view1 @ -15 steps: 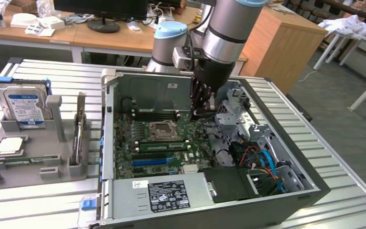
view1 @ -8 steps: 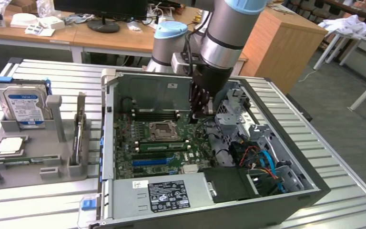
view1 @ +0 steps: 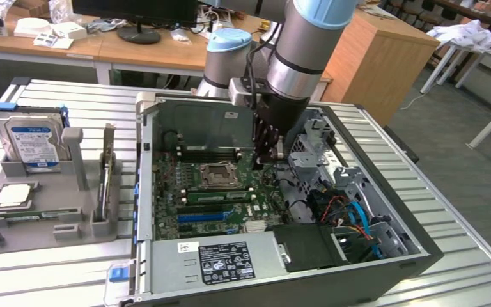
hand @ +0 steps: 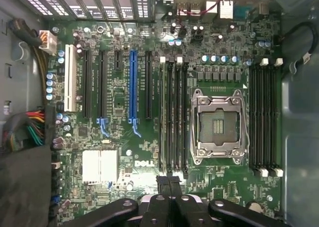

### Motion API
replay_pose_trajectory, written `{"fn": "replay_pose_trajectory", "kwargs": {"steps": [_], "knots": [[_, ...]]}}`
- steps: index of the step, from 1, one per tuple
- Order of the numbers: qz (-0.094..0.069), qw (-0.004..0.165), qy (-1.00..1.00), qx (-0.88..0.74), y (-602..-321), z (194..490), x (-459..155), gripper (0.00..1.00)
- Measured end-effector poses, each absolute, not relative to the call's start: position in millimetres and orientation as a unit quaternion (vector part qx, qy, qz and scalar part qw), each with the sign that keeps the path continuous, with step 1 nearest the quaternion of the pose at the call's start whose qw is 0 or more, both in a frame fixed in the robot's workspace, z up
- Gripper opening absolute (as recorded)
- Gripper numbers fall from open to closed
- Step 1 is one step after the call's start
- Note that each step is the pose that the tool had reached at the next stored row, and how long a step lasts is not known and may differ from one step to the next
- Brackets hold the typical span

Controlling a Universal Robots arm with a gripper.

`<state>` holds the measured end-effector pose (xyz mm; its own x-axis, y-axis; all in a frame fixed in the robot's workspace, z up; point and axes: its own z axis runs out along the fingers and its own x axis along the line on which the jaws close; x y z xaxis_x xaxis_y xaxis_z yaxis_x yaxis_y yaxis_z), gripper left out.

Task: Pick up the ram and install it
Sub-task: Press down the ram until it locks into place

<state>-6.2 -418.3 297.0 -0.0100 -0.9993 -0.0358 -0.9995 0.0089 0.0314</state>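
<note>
Inside the computer case (view1: 423,254), jaws sit closed above the motherboard (hand: 119,105).

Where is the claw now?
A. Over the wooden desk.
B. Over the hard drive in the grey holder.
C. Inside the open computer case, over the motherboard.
C: the claw is down inside the computer case, above the motherboard near the memory slots; the hard drive stands apart in its grey holder.
</note>
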Motion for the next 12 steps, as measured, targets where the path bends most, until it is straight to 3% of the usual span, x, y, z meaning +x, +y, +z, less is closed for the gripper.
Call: {"fn": "replay_pose_trajectory", "kwargs": {"steps": [12], "knots": [[0.024,0.002,0.71,-0.704,-418.3,282.0,-6.2,0.11]]}}
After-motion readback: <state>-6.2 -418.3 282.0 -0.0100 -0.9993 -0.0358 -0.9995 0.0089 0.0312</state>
